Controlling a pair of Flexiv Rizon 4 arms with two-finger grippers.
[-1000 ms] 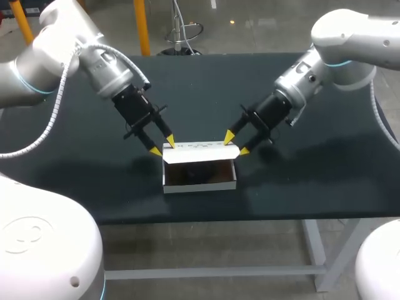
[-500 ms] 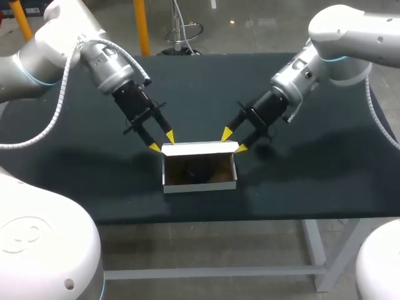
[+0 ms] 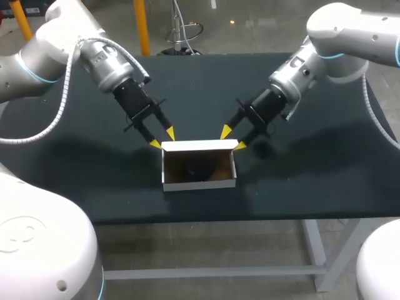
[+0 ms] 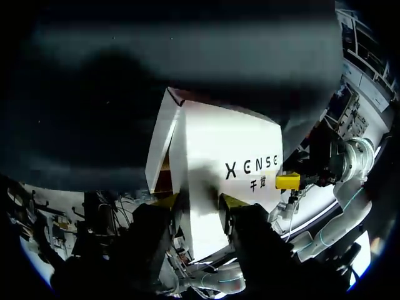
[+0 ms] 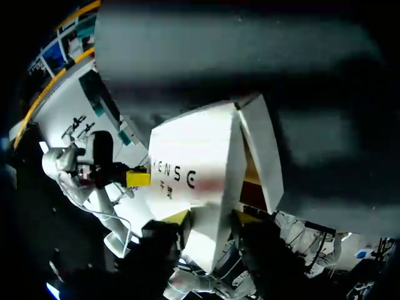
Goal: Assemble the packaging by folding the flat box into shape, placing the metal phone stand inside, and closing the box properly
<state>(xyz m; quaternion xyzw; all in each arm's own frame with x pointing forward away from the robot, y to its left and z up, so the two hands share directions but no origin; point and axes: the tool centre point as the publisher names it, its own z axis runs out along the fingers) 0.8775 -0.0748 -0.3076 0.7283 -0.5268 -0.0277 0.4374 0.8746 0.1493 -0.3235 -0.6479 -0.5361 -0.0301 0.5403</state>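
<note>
Left gripper (image 3: 162, 139) and right gripper (image 3: 232, 139), fingers apart astride corners of the lid (image 3: 199, 146), back away, the lid seemingly more upright than 1 s ago; the box (image 3: 200, 183) stays unclosed.

Dark lettering (image 4: 251, 167), w/ smaller chars below, on the white box lid (image 4: 212, 134) (seen in both wrist views).

left arm (image 3: 53, 47) and right arm (image 3: 347, 34): rounded white shells, thin cyan joint rings, grey wrists. a ribbed white hose (image 3: 60, 106) loops along the left one. left tool (image 3: 162, 138) and right tool (image 3: 231, 138) are black with pointed yellow tips.
</note>
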